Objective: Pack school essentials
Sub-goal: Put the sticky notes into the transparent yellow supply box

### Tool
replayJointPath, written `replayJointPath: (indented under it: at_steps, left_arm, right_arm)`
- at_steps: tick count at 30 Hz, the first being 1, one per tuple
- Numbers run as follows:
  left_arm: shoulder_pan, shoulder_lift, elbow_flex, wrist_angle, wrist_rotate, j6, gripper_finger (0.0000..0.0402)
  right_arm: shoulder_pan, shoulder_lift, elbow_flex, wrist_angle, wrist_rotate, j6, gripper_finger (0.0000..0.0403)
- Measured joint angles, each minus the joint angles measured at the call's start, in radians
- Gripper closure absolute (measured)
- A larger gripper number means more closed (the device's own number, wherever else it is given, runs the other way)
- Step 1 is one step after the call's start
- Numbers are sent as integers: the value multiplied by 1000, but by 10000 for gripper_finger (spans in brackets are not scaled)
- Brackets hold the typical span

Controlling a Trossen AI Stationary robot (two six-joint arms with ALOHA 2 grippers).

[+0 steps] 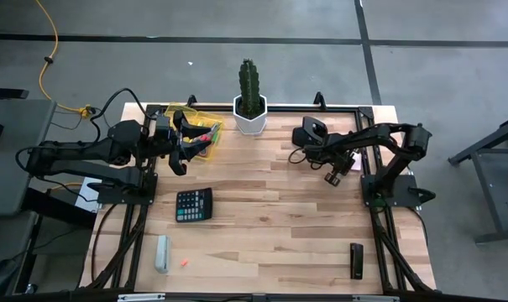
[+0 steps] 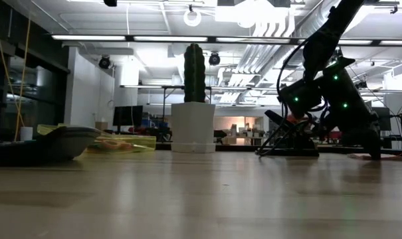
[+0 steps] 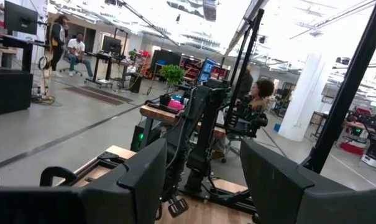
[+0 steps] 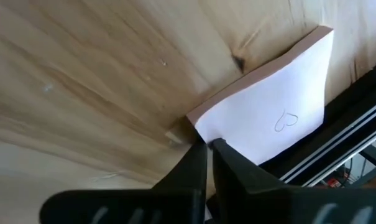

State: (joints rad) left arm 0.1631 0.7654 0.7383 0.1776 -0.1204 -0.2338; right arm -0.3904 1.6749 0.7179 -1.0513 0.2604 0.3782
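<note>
Partly packed so far. Yellow tray [image 1: 205,126] at far left already holding a few pens [image 1: 210,134]. Left gripper [image 1: 185,143] hanging over the tray, jaws wide, nothing in them. Right gripper [image 4: 209,146] down at the right side, fingers pinched together on the corner of a pink-edged notepad [image 4: 275,115] flat on the table [image 1: 270,218]. Still loose: small orange piece [image 1: 185,262] near left, dark stick [image 1: 356,259] near right. Calculator [image 1: 193,204] and grey bar [image 1: 161,253] lying apart.
</note>
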Motion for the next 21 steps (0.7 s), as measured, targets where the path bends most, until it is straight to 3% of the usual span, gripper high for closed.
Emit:
replayJointPath:
  at_steps: [7, 16, 21]
  left_arm:
    - [0, 0, 0, 0, 0, 1, 206]
    - [0, 0, 0, 0, 1, 1, 206]
    - [0, 0, 0, 0, 1, 1, 206]
  right_arm:
    - [11, -18, 50, -41, -45, -31, 403]
    - [78, -161, 110, -47, -209, 2, 403]
    - [105, -219, 114, -136, -214, 63, 403]
